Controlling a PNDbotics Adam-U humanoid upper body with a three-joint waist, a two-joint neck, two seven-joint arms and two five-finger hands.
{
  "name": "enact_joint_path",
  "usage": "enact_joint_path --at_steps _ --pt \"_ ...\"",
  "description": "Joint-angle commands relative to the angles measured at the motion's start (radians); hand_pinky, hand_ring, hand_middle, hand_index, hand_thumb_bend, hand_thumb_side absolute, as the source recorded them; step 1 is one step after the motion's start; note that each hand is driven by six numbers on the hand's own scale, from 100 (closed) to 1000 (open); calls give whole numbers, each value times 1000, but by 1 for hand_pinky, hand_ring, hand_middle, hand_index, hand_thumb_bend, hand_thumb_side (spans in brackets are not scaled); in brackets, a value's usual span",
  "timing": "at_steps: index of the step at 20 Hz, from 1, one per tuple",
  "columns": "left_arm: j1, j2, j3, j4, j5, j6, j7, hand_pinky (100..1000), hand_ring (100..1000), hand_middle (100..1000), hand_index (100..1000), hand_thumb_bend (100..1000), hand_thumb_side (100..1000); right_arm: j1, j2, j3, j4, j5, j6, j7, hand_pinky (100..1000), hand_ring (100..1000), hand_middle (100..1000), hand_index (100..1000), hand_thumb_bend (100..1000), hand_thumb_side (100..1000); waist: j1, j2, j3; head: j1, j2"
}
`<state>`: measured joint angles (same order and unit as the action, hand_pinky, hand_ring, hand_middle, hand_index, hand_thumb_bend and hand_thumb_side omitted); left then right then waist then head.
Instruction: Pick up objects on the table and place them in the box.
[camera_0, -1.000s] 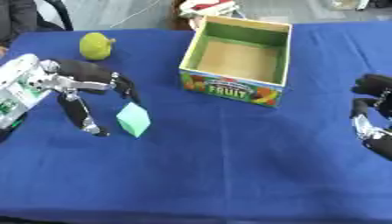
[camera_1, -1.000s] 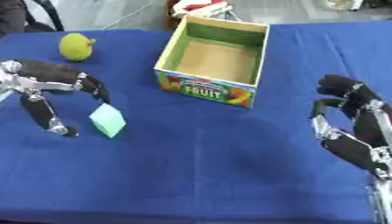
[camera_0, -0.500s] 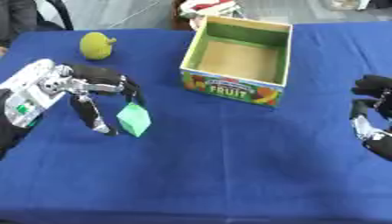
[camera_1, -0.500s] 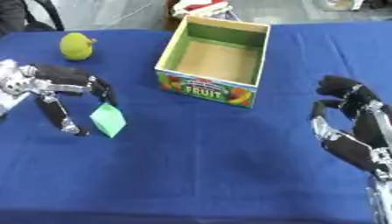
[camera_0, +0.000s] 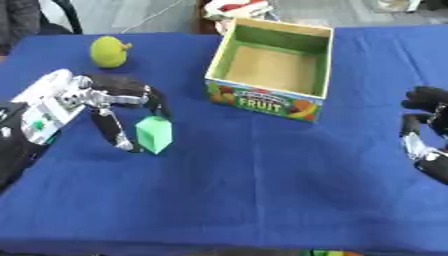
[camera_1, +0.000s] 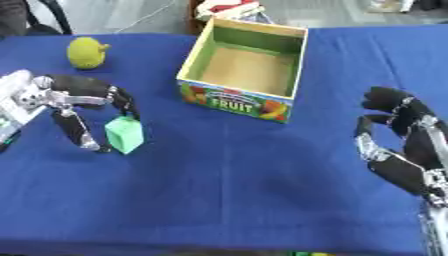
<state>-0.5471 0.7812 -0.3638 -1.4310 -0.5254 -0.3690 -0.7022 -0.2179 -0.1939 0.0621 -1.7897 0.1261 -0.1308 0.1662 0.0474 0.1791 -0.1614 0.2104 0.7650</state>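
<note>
A light green block (camera_0: 154, 134) stands on the blue table (camera_0: 245, 190), left of centre. My left hand (camera_0: 103, 97) arches over it: the fingers (camera_0: 160, 106) touch its top right and the thumb (camera_0: 115, 131) presses its lower left, so the block is pinched. A yellow-green fruit (camera_0: 109, 51) lies at the far left. The open cardboard fruit box (camera_0: 262, 100) stands at the back centre with nothing showing inside. My right hand (camera_1: 401, 146) rests at the right edge, fingers relaxed, holding nothing.
A red and white thing (camera_0: 233, 8) lies behind the box, past the table's far edge. A person's dark sleeve (camera_0: 17, 20) shows at the far left corner. Blue cloth stretches between the block and the right hand.
My left hand has closed in on the green block, thumb and fingers coming together on it; the block has tilted slightly. The right hand has not moved.
</note>
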Motion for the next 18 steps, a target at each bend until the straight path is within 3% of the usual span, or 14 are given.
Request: enact_joint_path --at_steps 1,8,11,18 --pt "-18 9 -8 12 -18 -7 0 761 725 745 845 494 124 -5 -10 -2 -10 0 0 0 736 793 757 824 100 100 -2 -11 -1 4 5" --pt "-26 -4 -9 44 -45 -21 3 742 676 686 807 464 112 -4 -9 -2 -9 -1 0 0 736 793 757 824 100 100 -1 -11 -2 3 5" --pt "-26 -5 -4 45 -47 -19 28 695 606 603 743 388 100 -3 -9 -3 -9 0 1 -1 736 794 757 824 100 100 -1 -10 -2 2 5" --pt "-24 -2 3 32 -63 -9 114 616 516 511 658 266 100 -3 -9 -4 -9 0 1 -3 736 794 757 824 100 100 -1 -10 -2 2 5"
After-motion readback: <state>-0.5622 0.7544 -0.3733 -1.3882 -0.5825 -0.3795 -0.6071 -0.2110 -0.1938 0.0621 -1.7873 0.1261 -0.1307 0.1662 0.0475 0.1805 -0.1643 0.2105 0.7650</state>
